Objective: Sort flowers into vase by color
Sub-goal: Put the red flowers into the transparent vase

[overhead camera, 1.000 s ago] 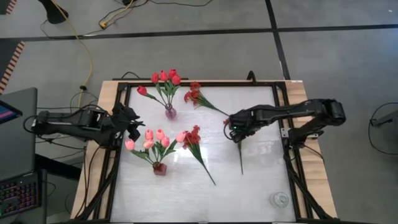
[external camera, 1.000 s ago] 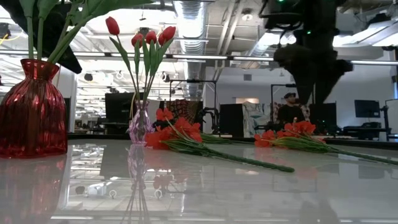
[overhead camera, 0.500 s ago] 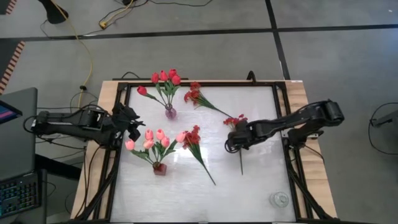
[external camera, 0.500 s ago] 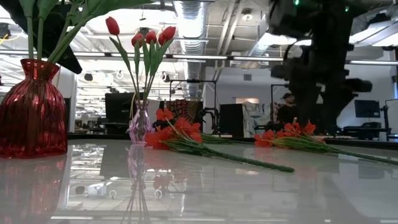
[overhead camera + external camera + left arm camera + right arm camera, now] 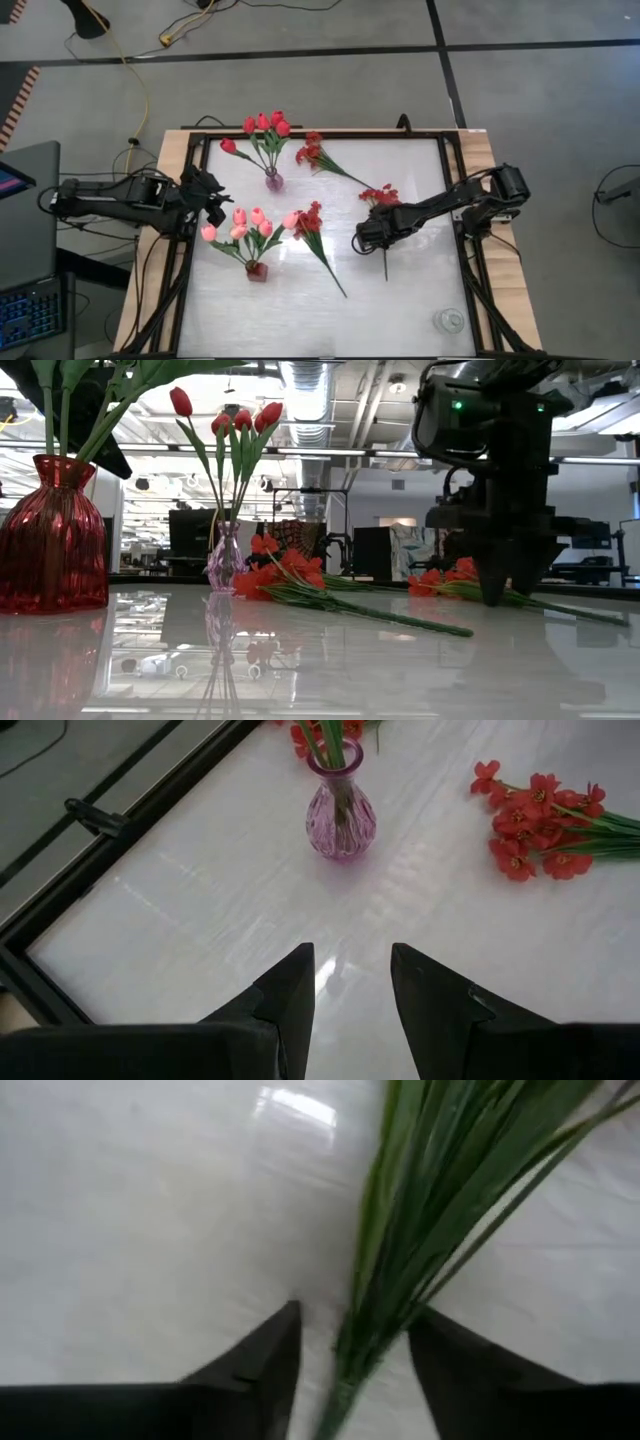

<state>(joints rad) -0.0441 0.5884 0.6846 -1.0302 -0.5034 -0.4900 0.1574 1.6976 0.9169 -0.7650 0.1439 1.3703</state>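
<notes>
The right gripper (image 5: pixel 372 238) is seen lowered onto the table (image 5: pixel 410 300), well to the right of the red vase (image 5: pixel 257 270). In the right wrist view its fingers (image 5: pixel 262 1365) are parted, with the green stem (image 5: pixel 372 1342) of a red spray (image 5: pixel 380 195) lying between them; contact with the stem cannot be told. The blossoms of this spray are shown beyond the gripper, farther from the red vase, and its stem runs back under the gripper toward the table's near edge.

The left gripper (image 5: pixel 212 192) is held still just beyond the red vase, at the table's left side, with its fingers (image 5: pixel 290 995) partly open and nothing between them.

Pink tulips (image 5: pixel 245 222) are seen standing in the red vase. A second spray (image 5: pixel 310 218) lies just right of the vase. Red tulips (image 5: pixel 262 126) stand in a purple vase (image 5: pixel 273 181), placed beyond the red vase, and a third spray (image 5: pixel 312 152) lies just right of the purple vase.
</notes>
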